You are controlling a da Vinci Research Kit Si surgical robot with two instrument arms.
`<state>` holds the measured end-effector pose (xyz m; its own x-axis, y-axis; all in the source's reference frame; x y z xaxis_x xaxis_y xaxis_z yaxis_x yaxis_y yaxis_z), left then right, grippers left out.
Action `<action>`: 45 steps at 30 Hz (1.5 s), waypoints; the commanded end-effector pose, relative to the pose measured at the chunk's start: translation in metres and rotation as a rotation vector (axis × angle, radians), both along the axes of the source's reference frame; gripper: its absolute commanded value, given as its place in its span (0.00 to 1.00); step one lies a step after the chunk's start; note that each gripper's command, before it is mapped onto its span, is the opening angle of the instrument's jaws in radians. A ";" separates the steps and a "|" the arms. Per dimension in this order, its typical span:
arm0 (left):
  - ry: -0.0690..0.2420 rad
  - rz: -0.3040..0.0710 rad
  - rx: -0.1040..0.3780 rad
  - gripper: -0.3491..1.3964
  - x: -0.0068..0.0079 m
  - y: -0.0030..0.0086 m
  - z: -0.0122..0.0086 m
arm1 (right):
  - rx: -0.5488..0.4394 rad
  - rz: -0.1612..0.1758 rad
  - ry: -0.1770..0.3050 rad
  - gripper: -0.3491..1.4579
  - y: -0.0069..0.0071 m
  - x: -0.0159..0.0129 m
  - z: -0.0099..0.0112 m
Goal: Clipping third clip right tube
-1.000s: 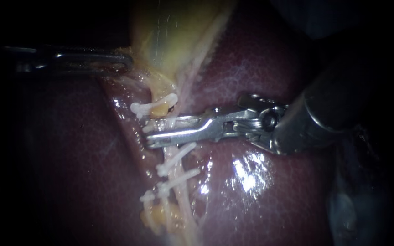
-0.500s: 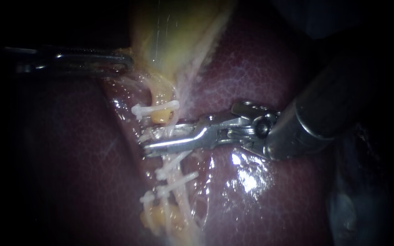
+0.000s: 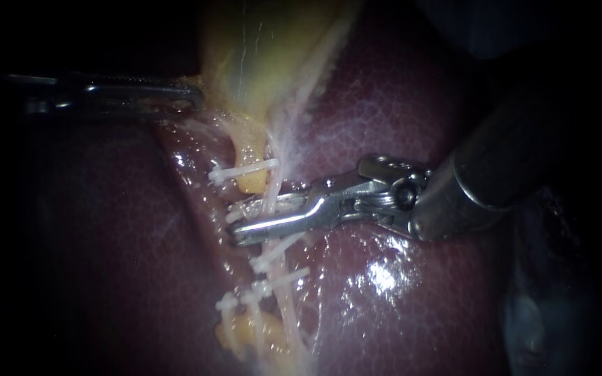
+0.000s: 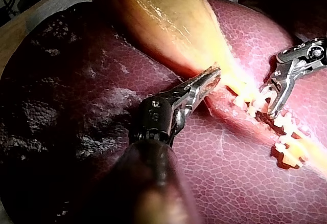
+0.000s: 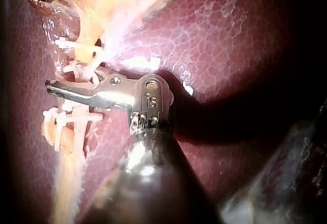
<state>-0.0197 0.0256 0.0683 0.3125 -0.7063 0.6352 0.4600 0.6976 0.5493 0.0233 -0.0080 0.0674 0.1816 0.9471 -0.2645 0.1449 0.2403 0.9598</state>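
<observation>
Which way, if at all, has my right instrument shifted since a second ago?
Yes. The right instrument has slid down along the tube, closer to the lowest clip, which sits unmoved.

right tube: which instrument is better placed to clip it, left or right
Right: the right instrument straddles the tube with a clip in its tool; the left instrument is off to the side, holding the gallbladder.

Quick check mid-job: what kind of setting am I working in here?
Most likely a bench-top practice setup, not a body: the liver and gallbladder lie in the open beside a tan bench edge, with my left instrument and right instrument at a clipped tube.
</observation>
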 end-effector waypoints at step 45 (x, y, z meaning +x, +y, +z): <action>0.002 0.002 0.001 0.00 -0.0002 -0.0001 0.0000 | 0.028 0.011 0.063 0.00 0.0024 -0.0009 -0.0061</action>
<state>-0.0199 0.0255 0.0683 0.3153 -0.7066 0.6335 0.4599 0.6977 0.5492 0.0223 -0.0056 0.0613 0.1589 0.9553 -0.2491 0.2032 0.2152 0.9552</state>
